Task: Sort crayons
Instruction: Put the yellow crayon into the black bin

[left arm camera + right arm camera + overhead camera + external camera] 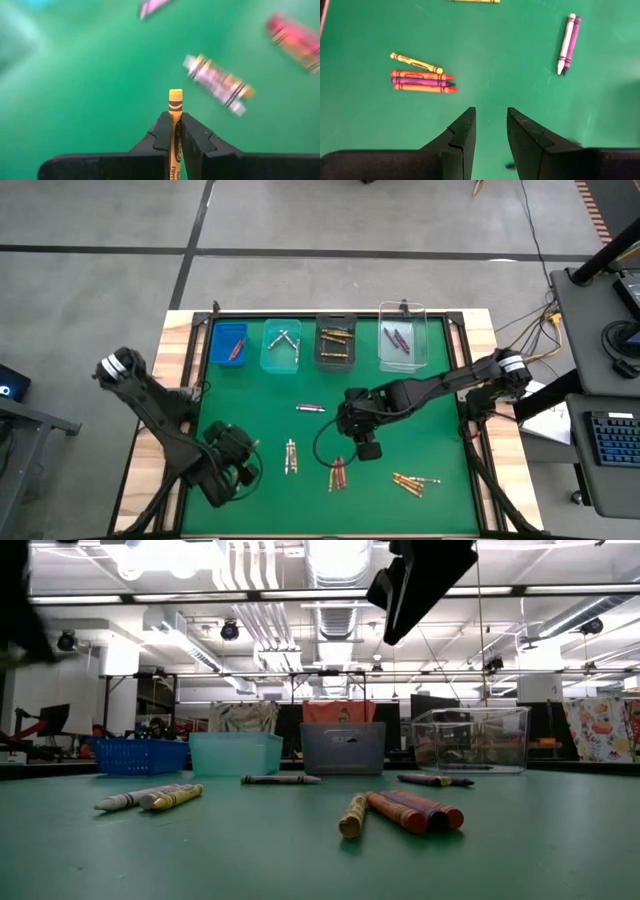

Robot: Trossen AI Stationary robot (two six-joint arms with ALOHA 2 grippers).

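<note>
Left gripper [175, 131] is shut tight on a gold-orange crayon [175, 107], held lengthwise between the fingers, flat end poking out past the tips. In high view the left gripper [243, 467] is seen low over the mat's front-left area, near a small pair of crayons [291, 456].

Right gripper [491, 131] is held part open, nothing between the fingers, green mat [495, 55] seen through the gap. In high view it [366, 448] hangs over mid-mat, just behind a red/purple/gold cluster [338, 474].

Bins are lined up along the back edge, left to right:
- blue bin [229, 345]: red crayons inside
- teal bin [281, 346]: silver-grey crayons, crossed
- dark grey bin [336, 343]: gold-orange crayons, several
- clear bin [403, 338]: purple crayons, a couple

Loose on the mat: a white and a purple crayon [310, 409] side by side mid-mat in front of the teal and grey bins; a gold/silver group [414, 481] front-right. Right wrist view shows a four-crayon cluster [422, 78] (yellow, red, purple, orange) lying side by side, and a white + purple pair [568, 44] well apart from it.

Low view: bins stood in a row behind, loose crayons lying flat in front; bin contents can't be made out from there.
</note>
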